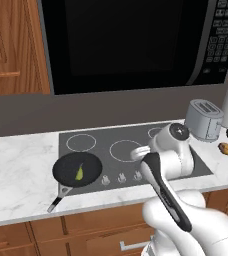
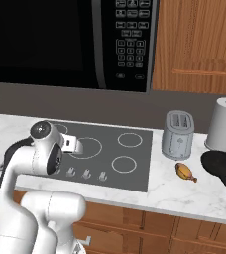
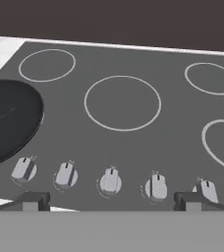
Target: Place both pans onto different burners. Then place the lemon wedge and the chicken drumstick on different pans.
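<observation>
A glossy white, rounded robot arm [image 1: 186,220] rises at the frame's lower right, carrying a black strip along one link and a dark grey round joint cap [image 1: 179,132] above.

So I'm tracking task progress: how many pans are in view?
2. One pan, holding the lemon wedge, sits on the cooktop's front-left corner; the other pan is on the counter right of it.

White marble counter [image 2: 164,193], wood cabinets [image 2: 199,44], black microwave [image 1: 131,40], grey backsplash [image 1: 26,112]
</observation>
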Available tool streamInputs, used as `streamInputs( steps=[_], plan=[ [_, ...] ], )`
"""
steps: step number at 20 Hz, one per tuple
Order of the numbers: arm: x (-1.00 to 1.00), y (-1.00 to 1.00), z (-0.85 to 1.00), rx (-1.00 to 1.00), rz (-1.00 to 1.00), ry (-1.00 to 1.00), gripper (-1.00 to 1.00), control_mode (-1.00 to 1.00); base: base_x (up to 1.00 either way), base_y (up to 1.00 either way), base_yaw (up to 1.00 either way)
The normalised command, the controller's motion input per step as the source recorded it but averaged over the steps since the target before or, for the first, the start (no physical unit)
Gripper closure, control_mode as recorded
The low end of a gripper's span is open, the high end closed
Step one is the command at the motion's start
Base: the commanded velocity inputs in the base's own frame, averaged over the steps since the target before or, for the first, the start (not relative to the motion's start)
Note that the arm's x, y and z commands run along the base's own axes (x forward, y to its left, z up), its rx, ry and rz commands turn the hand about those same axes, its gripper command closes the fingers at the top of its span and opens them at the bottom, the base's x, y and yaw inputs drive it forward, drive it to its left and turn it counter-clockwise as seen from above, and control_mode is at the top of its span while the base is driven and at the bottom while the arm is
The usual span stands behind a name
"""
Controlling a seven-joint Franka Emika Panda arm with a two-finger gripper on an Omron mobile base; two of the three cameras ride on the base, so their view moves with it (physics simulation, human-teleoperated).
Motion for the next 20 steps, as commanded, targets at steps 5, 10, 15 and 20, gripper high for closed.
streamInputs(
  steps=[5, 10, 15, 20],
  plan=[
    [-0.06, -0.35, -0.01, -0.03, 0.0, 0.08, -1.0, -1.0, 0.0, 0.0, 0.0],
    [-0.01, -0.42, 0.0, -0.03, 0.0, 0.04, -1.0, -1.0, 0.0, 0.0, 0.0],
    [0.0, -0.45, 0.0, -0.06, 0.02, 0.01, -1.0, -1.0, 0.0, 0.0, 0.0],
    [-0.05, -0.42, 0.0, -0.04, 0.02, 0.0, -1.0, -1.0, 0.0, 0.0, 0.0]
  ],
)
